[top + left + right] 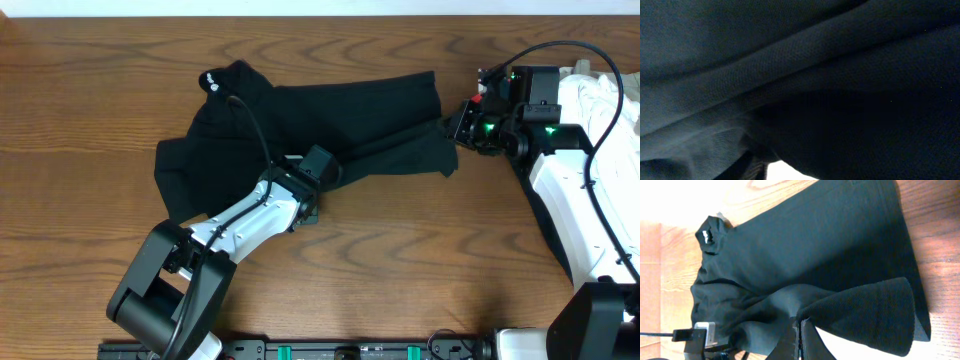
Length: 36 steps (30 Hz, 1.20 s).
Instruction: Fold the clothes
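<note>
The black T-shirt (pixel 340 110) lies rumpled across the middle of the worktop (pixel 90 120), its neck toward the far left. Our right fingers (pixel 787 345) are pressed together, clamped on its right-hand edge. Our left arm (pixel 250 212) reaches into the near folds. The left fingers are apart and closing.

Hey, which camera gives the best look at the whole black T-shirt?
Overhead. It shows the black T-shirt crumpled on the table, collar to hem, with only the left arm over its lower edge. The right wrist view shows most of it, cut off at the top; the left wrist view shows only close-up dark fabric.
</note>
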Each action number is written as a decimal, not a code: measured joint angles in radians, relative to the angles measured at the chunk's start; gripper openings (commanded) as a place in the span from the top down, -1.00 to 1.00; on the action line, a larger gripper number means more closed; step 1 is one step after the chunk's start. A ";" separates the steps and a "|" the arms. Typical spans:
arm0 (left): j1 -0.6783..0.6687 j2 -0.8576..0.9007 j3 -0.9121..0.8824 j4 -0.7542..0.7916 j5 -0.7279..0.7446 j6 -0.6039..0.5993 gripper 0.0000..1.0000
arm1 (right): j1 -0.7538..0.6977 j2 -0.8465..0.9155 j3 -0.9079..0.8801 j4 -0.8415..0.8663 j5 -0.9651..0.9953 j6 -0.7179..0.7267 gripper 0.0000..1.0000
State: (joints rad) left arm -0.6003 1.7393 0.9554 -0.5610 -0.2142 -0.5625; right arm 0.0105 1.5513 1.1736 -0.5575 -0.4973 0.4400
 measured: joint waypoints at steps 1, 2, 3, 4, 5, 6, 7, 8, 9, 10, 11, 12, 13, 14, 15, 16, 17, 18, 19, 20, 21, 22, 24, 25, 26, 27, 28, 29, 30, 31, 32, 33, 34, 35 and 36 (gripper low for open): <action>0.000 0.000 0.000 0.006 -0.010 0.010 0.38 | 0.000 0.000 0.000 0.000 0.000 0.000 0.98; 0.000 0.000 0.000 0.010 -0.018 0.014 0.53 | 0.000 0.000 0.000 0.000 0.000 0.000 0.98; 0.000 0.000 0.000 0.014 -0.026 0.013 0.75 | 0.000 0.000 0.000 0.000 -0.001 0.000 0.97; 0.000 0.000 0.000 0.015 -0.032 0.017 0.88 | 0.000 0.000 0.000 0.000 -0.001 0.000 0.96; 0.000 0.000 0.000 0.016 -0.037 0.019 0.88 | 0.000 0.000 0.000 0.000 -0.001 0.000 0.96; 0.000 0.000 0.000 0.016 -0.040 0.026 0.88 | 0.000 0.000 0.000 0.000 -0.001 0.000 0.96; 0.000 0.000 0.000 0.015 -0.043 0.032 0.88 | 0.000 0.000 0.000 0.000 -0.001 0.000 0.96; 0.000 0.000 0.000 0.012 -0.047 0.033 0.88 | 0.000 0.000 0.000 0.000 -0.001 0.000 0.96; 0.000 0.000 0.000 0.005 -0.048 0.035 0.88 | 0.000 0.000 0.000 -0.001 -0.001 0.000 0.96; 0.000 -0.001 0.000 -0.011 -0.050 0.036 0.88 | 0.000 0.000 0.000 -0.001 -0.001 0.000 0.96; 0.000 -0.003 0.000 -0.028 -0.051 0.036 0.88 | 0.000 0.000 0.000 -0.002 -0.002 0.000 0.96; 0.000 -0.010 0.001 -0.056 -0.051 0.037 0.88 | 0.000 0.000 0.000 -0.002 -0.002 0.000 0.96; 0.000 -0.024 0.002 -0.092 -0.051 0.036 0.88 | 0.000 0.000 0.000 -0.003 -0.003 0.000 0.96; 0.000 -0.048 0.005 -0.134 -0.051 0.037 0.88 | 0.000 0.000 0.000 -0.003 -0.004 0.000 0.95; 0.000 -0.071 0.008 -0.164 -0.052 0.037 0.88 | 0.000 0.000 0.000 -0.005 -0.005 0.000 0.96; 0.000 -0.109 0.015 -0.201 -0.052 0.037 0.87 | 0.000 0.000 0.000 -0.007 -0.005 0.000 0.96; 0.000 -0.142 0.023 -0.230 -0.052 0.037 0.88 | 0.000 0.000 0.000 -0.009 -0.005 0.000 0.96; 0.000 -0.192 0.034 -0.263 -0.055 0.038 0.88 | 0.000 0.000 0.000 -0.012 -0.005 -0.001 0.96; 0.000 -0.230 0.044 -0.288 -0.055 0.039 0.88 | 0.000 0.000 0.000 -0.016 -0.005 -0.001 0.96; 0.000 -0.287 0.058 -0.317 -0.055 0.039 0.88 | 0.000 0.000 0.000 -0.022 -0.004 -0.001 0.96; 0.000 -0.328 0.068 -0.336 -0.055 0.039 0.88 | 0.000 0.000 0.000 -0.028 -0.004 -0.001 0.96; 0.000 -0.376 0.079 -0.359 -0.055 0.039 0.88 | 0.000 0.000 0.000 -0.035 -0.005 -0.001 0.96; 0.000 -0.464 0.094 -0.401 -0.055 0.039 0.88 | 0.000 0.000 0.000 -0.048 -0.005 -0.002 0.96; 0.000 -0.509 0.098 -0.424 -0.055 0.040 0.88 | 0.000 0.000 0.000 -0.053 -0.006 -0.001 0.96; 0.000 -0.538 0.099 -0.443 -0.055 0.040 0.88 | 0.000 0.000 0.000 -0.057 -0.008 -0.001 0.96; 0.000 -0.572 0.099 -0.468 -0.055 0.043 0.88 | 0.000 0.000 0.000 -0.061 -0.011 -0.001 0.96; 0.000 -0.593 0.099 -0.486 -0.054 0.044 0.87 | 0.000 0.000 0.000 -0.063 -0.012 -0.002 0.96; 0.000 -0.616 0.099 -0.502 -0.054 0.048 0.87 | 0.000 0.000 0.000 -0.064 -0.019 -0.001 0.96; 0.000 -0.629 0.099 -0.510 -0.054 0.054 0.85 | 0.000 0.000 0.000 -0.064 -0.021 -0.001 0.96; 0.000 -0.638 0.099 -0.516 -0.054 0.064 0.82 | 0.000 0.000 0.000 -0.064 -0.025 -0.002 0.96; 0.000 -0.641 0.099 -0.517 -0.054 0.071 0.81 | 0.000 0.000 0.000 -0.064 -0.026 -0.001 0.96; 0.000 -0.639 0.099 -0.518 -0.055 0.079 0.81 | 0.000 0.000 0.000 -0.064 -0.023 -0.001 0.96; 0.000 -0.633 0.099 -0.518 -0.055 0.090 0.78 | 0.000 0.000 0.000 -0.064 -0.020 -0.002 0.96; 0.000 -0.623 0.099 -0.513 -0.055 0.101 0.77 | 0.000 0.000 0.000 -0.064 -0.018 -0.001 0.96; 0.000 -0.610 0.099 -0.505 -0.055 0.119 0.76 | 0.000 0.000 0.000 -0.064 -0.018 -0.002 0.96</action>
State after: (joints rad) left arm -0.6003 1.1297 1.0546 -1.0660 -0.2691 -0.4438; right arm 0.0105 1.5513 1.1740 -0.6216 -0.5156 0.4385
